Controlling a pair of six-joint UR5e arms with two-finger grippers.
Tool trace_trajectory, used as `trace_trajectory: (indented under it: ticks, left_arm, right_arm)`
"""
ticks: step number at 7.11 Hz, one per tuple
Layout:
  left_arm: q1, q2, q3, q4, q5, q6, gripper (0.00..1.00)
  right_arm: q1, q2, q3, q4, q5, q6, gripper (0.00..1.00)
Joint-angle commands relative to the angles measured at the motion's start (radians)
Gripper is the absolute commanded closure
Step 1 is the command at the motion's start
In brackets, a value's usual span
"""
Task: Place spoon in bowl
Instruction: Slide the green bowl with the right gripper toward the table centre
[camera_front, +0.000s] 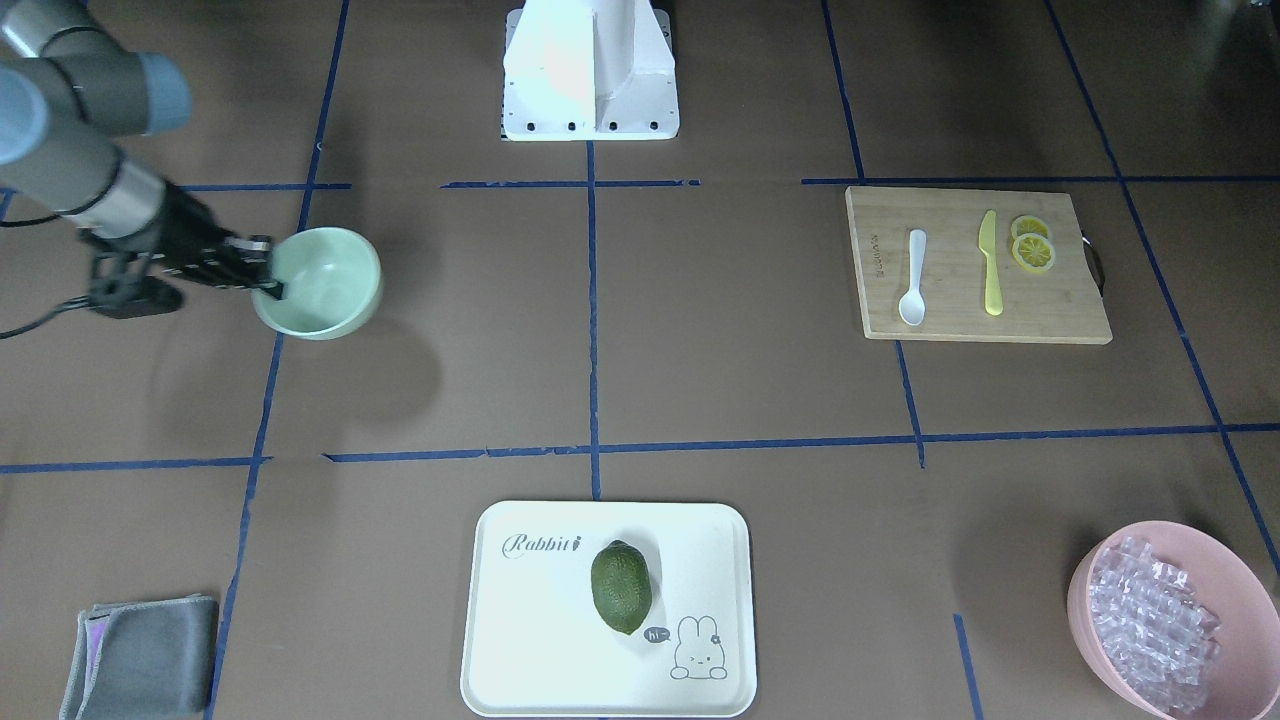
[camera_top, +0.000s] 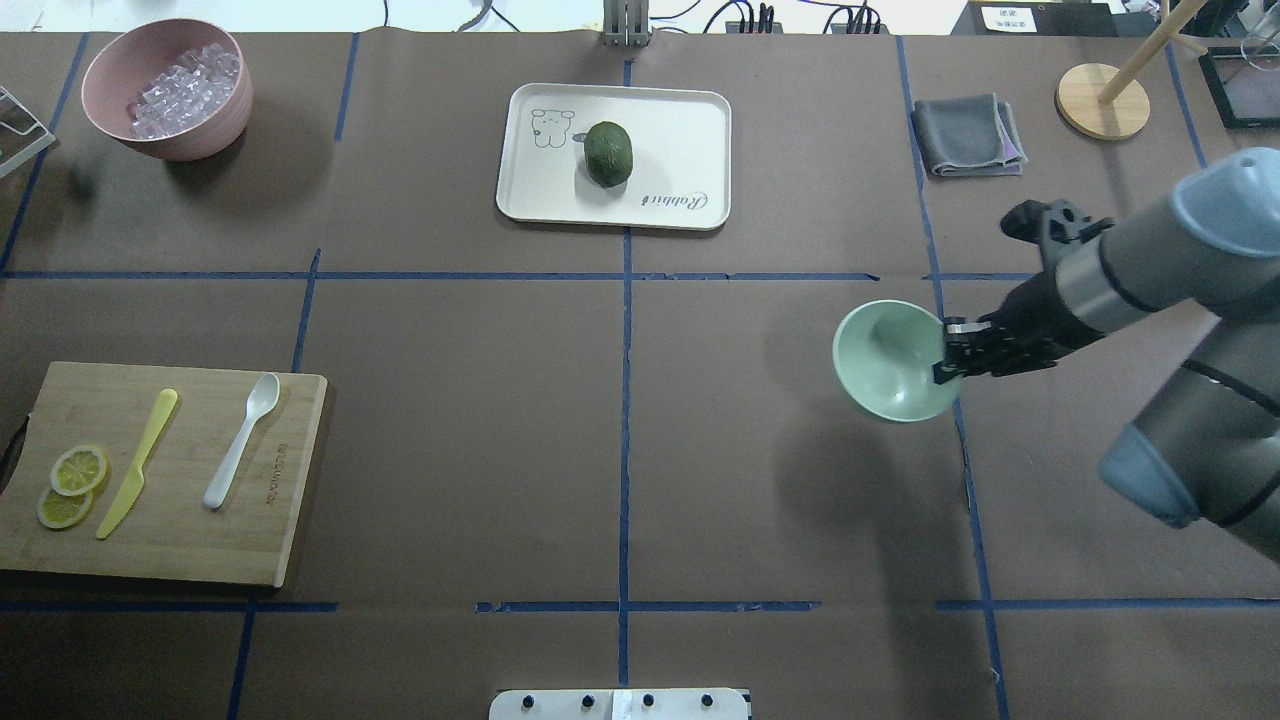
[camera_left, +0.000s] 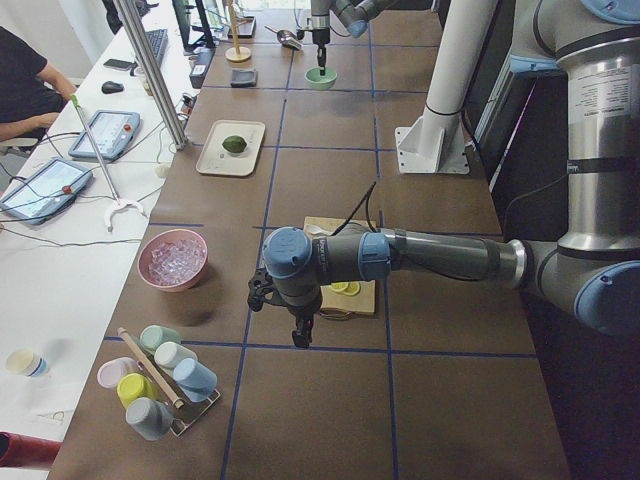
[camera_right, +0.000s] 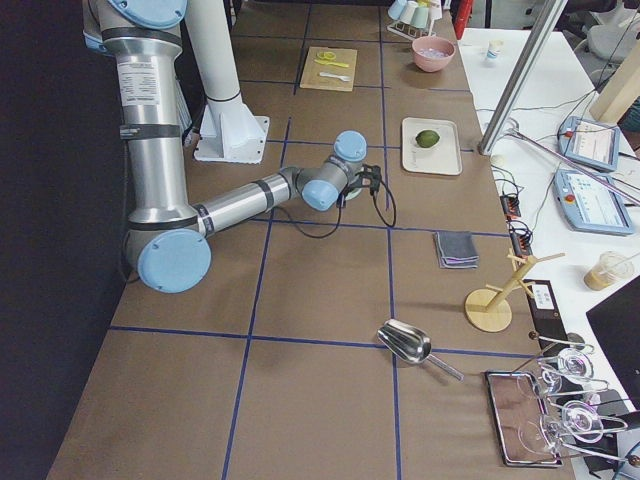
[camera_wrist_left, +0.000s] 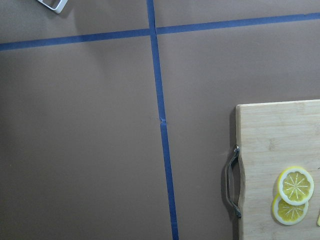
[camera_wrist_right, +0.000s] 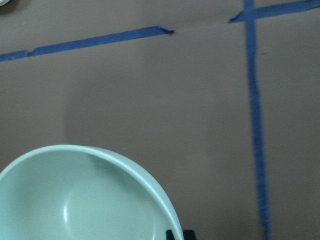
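Brown tabletop (camera_top: 450, 400) with blue tape grid (camera_top: 625, 400), bearing cutting board (camera_top: 180, 540), cream tray (camera_top: 680, 130), pink bowl (camera_top: 190, 140), folded grey cloth (camera_top: 965, 135)

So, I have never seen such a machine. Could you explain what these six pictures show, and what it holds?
This is a robot with two arms at a table. Two pictures look down from above, two look along the table from its ends, two come from wrist cameras. The right gripper is shut on the rim of the green bowl, which seems lifted: its shadow lies apart. The left gripper hangs beside the board, wide open. On the board lie the spoon, a knife and lemon slices. Elsewhere: a tray with a green fruit, a pink bowl of cubes, a cloth.
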Motion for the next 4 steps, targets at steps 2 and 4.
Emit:
trace_trajectory:
  ticks: [2, 4]
  left_arm:
    - [0.0, 0.002, 0.018, -0.06, -0.007, -0.003, 0.0]
    - [0.002, 0.002, 0.018, -0.06, -0.024, -0.003, 0.0]
  right_arm:
    - [-0.229, 0.369, -0.16, -0.143, -0.194, 0.265, 1.0]
    - [-0.239, 0.421, -0.233, -0.14, -0.227, 0.279, 1.0]
